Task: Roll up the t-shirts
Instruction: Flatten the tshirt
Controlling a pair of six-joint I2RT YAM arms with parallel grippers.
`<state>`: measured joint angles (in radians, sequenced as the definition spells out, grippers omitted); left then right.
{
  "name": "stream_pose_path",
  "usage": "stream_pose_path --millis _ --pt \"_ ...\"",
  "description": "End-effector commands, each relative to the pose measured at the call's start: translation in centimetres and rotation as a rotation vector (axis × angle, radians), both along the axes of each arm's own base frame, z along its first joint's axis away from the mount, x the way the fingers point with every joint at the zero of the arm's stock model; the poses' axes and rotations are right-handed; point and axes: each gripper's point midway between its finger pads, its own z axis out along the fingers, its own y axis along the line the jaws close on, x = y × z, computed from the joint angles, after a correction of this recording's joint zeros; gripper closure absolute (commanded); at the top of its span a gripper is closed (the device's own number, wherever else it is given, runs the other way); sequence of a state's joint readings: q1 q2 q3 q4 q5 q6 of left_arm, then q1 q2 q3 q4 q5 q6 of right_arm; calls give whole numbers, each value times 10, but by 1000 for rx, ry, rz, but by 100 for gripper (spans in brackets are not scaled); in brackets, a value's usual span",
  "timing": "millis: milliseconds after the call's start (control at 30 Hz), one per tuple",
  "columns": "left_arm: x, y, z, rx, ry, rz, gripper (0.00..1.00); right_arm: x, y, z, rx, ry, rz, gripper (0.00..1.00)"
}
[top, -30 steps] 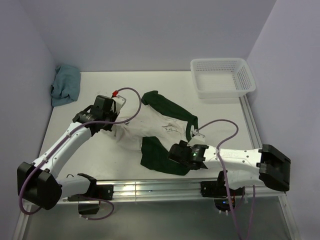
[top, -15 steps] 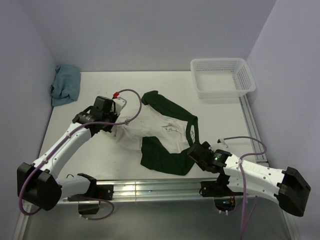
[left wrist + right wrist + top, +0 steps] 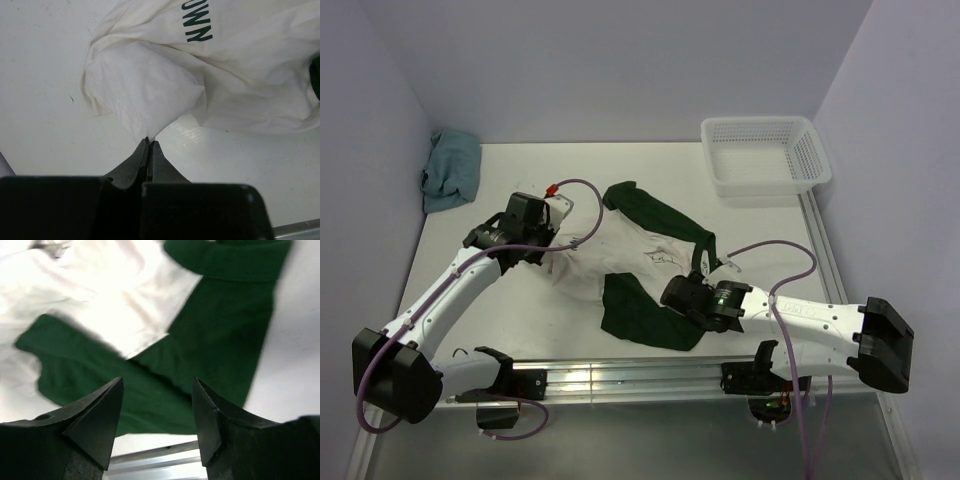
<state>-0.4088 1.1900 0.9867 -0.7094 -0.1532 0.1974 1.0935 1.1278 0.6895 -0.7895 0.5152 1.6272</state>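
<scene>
Lying crumpled on white table (image 3: 650,165), t-shirt (image 3: 620,250), lilac walls (image 3: 620,60) (basket (image 3: 760,124) in corner)

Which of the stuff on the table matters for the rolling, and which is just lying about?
In the job: t-shirt; left gripper, pinching its cream edge; right gripper, open over a green sleeve.
Lying about: teal cloth; white mesh basket.

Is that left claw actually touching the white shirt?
Touching. The left wrist view shows the left gripper shut, with a corner of the t-shirt pinched between its tips.
</scene>
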Motion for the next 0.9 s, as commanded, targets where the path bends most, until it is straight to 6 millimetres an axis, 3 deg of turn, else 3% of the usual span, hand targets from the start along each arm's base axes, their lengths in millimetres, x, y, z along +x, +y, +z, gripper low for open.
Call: stream_pose_path --millis 0,167,367,667,767,867 --pt "1 -4 15 -30 -33 -17 100 -9 -33 -17 -118 27 -49 35" --pt "3 -5 16 -35 -31 -21 100 -18 -51 -33 -31 28 -118 34" --pt "4 -9 16 -44 -25 -31 100 -11 -71 -48 -41 47 -197 37" --pt "4 -7 18 -35 -30 -37 100 0 -70 -51 -80 71 -193 40" --pt "4 -8 19 -36 -33 -40 100 -1 -69 -62 -77 95 -186 44" --pt "4 -9 18 -37 -24 -44 100 -2 -66 -70 -81 116 -176 61"
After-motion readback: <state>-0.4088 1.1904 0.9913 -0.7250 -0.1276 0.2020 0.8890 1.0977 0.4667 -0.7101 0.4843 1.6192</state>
